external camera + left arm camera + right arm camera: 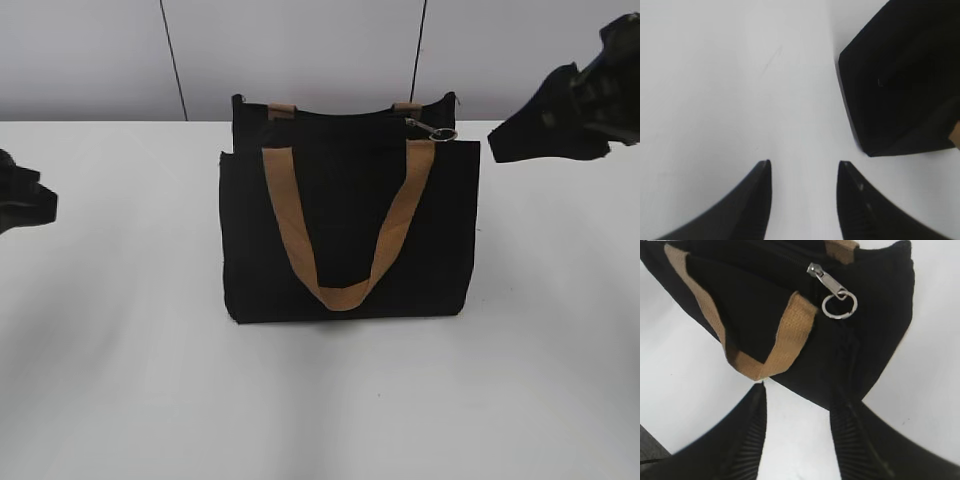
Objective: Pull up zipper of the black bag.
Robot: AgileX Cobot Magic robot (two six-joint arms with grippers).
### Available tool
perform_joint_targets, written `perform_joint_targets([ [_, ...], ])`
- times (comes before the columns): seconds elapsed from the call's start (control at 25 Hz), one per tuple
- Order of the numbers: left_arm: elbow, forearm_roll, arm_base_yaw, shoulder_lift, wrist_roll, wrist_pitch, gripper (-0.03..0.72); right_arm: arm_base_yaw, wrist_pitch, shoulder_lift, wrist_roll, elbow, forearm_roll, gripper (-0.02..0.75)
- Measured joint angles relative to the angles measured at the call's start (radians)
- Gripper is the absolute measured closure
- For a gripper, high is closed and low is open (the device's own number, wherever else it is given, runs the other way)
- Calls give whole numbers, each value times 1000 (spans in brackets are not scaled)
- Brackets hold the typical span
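Observation:
The black bag (pixel 350 225) stands upright on the white table, its tan handle hanging down the front. The zipper pull (pixel 434 130), silver with a small ring, lies at the top right of the bag; in the right wrist view it shows clearly (pixel 832 290) on the zip line. My right gripper (pixel 525 140) hovers in the air to the right of the bag's top corner, open and empty (pixel 800 390), above the bag and apart from the pull. My left gripper (pixel 30 200) is at the far left, open and empty (pixel 802 165), with the bag's corner (pixel 900 90) ahead to its right.
The white table (pixel 130 380) spreads around the bag. A grey wall with dark vertical seams (pixel 173 60) runs behind the table's far edge.

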Motion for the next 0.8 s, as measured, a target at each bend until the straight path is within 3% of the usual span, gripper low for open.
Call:
perform_joint_targets([
  [0.56,0,0,0,-410,97,316,363,1,53,-489,38,262,-11,407],
  [0.8,26,2,0,-564,110,419,363,1,152,-715,167,348,-140,407],
])
